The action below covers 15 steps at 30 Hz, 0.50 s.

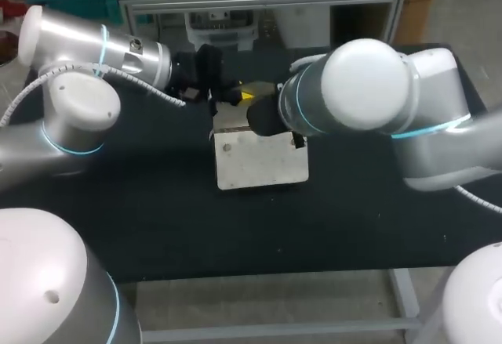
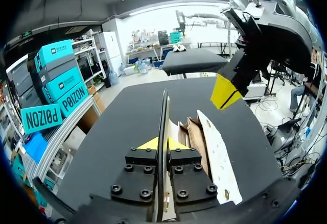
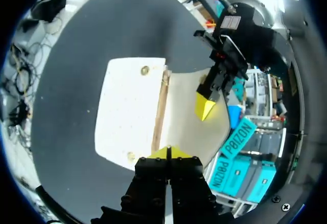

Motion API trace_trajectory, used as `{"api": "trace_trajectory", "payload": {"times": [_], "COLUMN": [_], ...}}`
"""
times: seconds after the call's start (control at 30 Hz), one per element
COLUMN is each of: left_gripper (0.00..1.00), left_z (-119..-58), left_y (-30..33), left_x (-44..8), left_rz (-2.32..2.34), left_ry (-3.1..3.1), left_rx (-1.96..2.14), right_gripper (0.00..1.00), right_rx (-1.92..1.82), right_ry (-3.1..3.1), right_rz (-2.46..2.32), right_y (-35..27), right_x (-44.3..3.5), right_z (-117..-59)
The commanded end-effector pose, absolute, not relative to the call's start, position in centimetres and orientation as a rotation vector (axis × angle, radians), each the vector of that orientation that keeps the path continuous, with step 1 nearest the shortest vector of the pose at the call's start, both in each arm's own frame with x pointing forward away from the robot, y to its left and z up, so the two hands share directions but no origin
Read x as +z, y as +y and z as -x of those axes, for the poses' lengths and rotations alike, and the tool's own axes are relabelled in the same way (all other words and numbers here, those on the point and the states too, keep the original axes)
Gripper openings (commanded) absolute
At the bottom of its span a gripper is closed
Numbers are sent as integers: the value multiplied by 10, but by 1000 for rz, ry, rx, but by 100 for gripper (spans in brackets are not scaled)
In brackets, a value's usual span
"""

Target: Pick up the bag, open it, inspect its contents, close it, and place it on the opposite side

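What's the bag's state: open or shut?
Open. In the left wrist view the bag's white walls stand apart, brown inside showing between them; the left gripper's jaws pinch one wall upright.

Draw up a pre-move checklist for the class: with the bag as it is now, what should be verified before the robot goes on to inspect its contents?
1. Left end effector grips the bag: ok, a thin edge of it is clamped between the tips.
2. Bag open: ok, the brown lining shows inside.
3. Contents visible: cannot tell, no view shows anything inside.
4. Right end effector clear of the bag: cannot tell, its tips are together close to the bag's edge.
5. Bag supported: ok, the left gripper holds it up off the table.
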<state>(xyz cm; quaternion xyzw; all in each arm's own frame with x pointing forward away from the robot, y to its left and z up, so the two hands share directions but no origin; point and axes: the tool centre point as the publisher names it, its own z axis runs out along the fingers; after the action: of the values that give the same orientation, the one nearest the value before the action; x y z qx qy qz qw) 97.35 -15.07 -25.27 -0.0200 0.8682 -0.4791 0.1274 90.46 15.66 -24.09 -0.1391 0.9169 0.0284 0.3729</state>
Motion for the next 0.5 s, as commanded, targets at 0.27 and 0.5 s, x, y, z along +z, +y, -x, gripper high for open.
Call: {"api": "trace_trajectory", "payload": {"times": [0.27, 0.5], "left_gripper": [0, 0], "left_z": [-1029, -1045], "left_y": [-156, -156], "left_x": [-304, -325], "left_rz": [45, 113], "left_ry": [2537, 2584], "left_rx": [-1493, -1506], "right_gripper": [0, 0], "right_rx": [27, -22], "right_ry": [2152, 2096], "right_rz": [332, 246], "right_y": [153, 147], "right_x": [-277, -294], "right_z": [-882, -870]}}
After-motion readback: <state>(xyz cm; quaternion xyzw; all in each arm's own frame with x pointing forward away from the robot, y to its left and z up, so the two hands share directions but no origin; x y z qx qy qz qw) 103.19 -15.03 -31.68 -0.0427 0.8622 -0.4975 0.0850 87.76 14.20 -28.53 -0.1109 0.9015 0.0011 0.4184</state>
